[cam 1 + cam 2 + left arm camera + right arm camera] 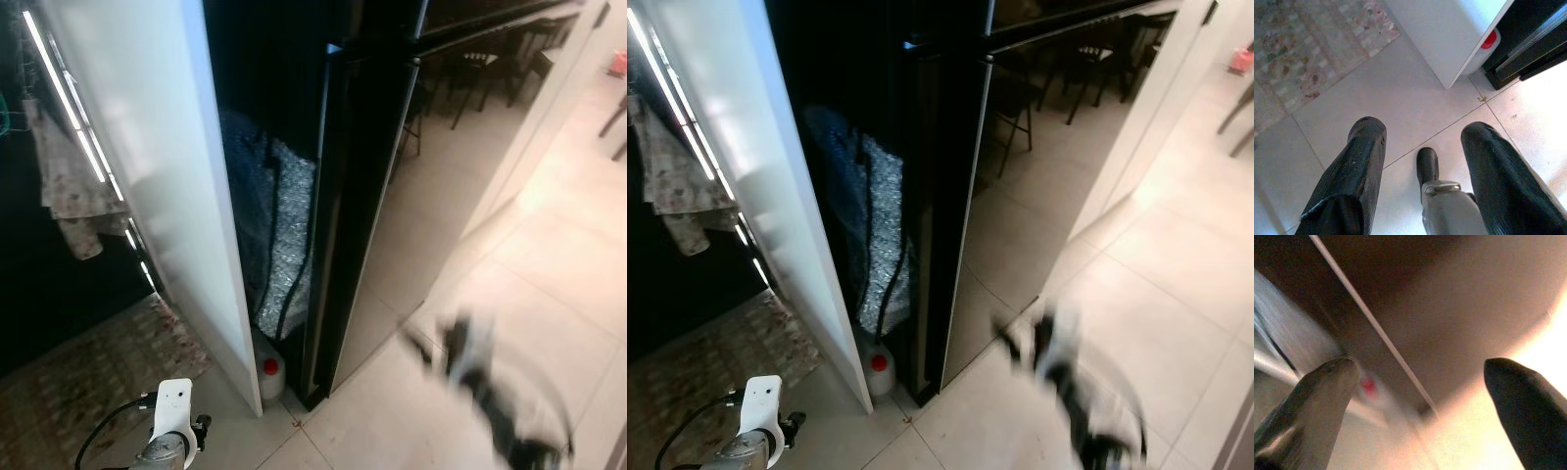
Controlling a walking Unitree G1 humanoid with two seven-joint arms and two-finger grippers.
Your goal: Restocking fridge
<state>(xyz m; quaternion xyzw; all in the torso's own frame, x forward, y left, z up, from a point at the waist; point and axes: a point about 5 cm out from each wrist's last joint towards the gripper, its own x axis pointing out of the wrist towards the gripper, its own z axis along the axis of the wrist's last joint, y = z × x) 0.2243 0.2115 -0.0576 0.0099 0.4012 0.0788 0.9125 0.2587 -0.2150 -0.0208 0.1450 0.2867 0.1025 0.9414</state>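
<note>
Two empty, wide-open pincers, left (1422, 142) and right (1420, 382), near the black fridge (358, 196).

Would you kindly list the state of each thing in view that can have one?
left gripper: open, empty, above the floor tiles
right gripper: open, empty, blurred by motion
black fridge: door closed
white jug: red cap on, upright on the floor in the gap beside the fridge
</note>
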